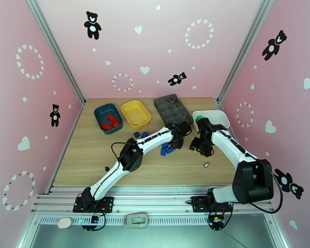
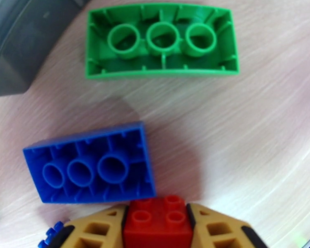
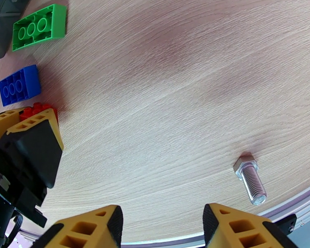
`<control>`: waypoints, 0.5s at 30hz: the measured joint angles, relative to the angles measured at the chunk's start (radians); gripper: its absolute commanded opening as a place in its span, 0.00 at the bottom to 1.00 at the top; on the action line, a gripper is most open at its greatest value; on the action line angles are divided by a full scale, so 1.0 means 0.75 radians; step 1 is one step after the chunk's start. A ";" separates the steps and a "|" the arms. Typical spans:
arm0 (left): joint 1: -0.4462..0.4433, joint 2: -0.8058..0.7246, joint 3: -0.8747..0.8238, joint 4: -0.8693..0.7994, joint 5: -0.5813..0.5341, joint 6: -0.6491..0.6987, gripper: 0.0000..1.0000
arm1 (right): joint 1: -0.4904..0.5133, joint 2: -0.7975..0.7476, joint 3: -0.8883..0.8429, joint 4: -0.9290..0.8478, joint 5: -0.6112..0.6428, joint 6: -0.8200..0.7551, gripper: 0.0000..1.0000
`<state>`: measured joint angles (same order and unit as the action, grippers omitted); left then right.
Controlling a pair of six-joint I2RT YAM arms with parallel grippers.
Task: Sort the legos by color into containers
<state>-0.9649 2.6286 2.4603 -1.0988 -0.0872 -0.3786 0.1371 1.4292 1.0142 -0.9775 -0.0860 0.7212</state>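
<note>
Red plastic sits pinched in the left claw (image 2: 158,209): a small red brick (image 2: 159,226), studs up, with a yellow finger pressed against each side. That looks like a grip taken across the smooth walls so the brick can be carried without twisting. Whether it rests on the surface (image 2: 246,133) or is just off it I cannot tell. Just beside it is a blue brick (image 2: 90,168), and a green brick (image 2: 161,42) lies a little further on. Both are hollow side up, and a corner of the grey tray (image 2: 14,46) shows beyond them. From above, the teal tray (image 1: 97,113) at the back left already holds red bricks, so it is the likely home for this one. The yellow tray (image 1: 126,107) stands next to it, and the white tray (image 1: 221,116) on the right has something green in it. More blue bricks (image 1: 167,149) lie loose near the left arm. The right claw (image 3: 161,228) hangs with its jaws apart and nothing between them, over bare wood near a bolt (image 3: 250,180), probably held clear so the arms do not crowd each other.
</note>
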 measured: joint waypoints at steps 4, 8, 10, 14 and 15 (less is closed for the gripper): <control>0.000 -0.026 -0.001 0.011 -0.002 0.001 0.24 | 0.000 0.000 -0.007 0.011 -0.035 -0.005 0.55; 0.005 -0.159 -0.047 0.027 -0.011 0.001 0.23 | 0.010 0.003 -0.006 0.059 -0.091 -0.009 0.57; 0.016 -0.285 -0.123 0.049 -0.016 -0.001 0.22 | 0.039 0.018 0.008 0.080 -0.103 -0.009 0.58; 0.107 -0.609 -0.357 0.127 -0.025 -0.021 0.23 | 0.154 0.120 0.099 0.117 -0.113 -0.008 0.59; 0.151 -0.692 -0.426 0.150 -0.025 -0.031 0.24 | 0.190 0.155 0.131 0.132 -0.114 -0.008 0.59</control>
<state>-0.8516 2.1094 2.1407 -0.9863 -0.1062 -0.4019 0.2794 1.5455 1.1126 -0.8787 -0.1719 0.7151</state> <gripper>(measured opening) 0.356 0.591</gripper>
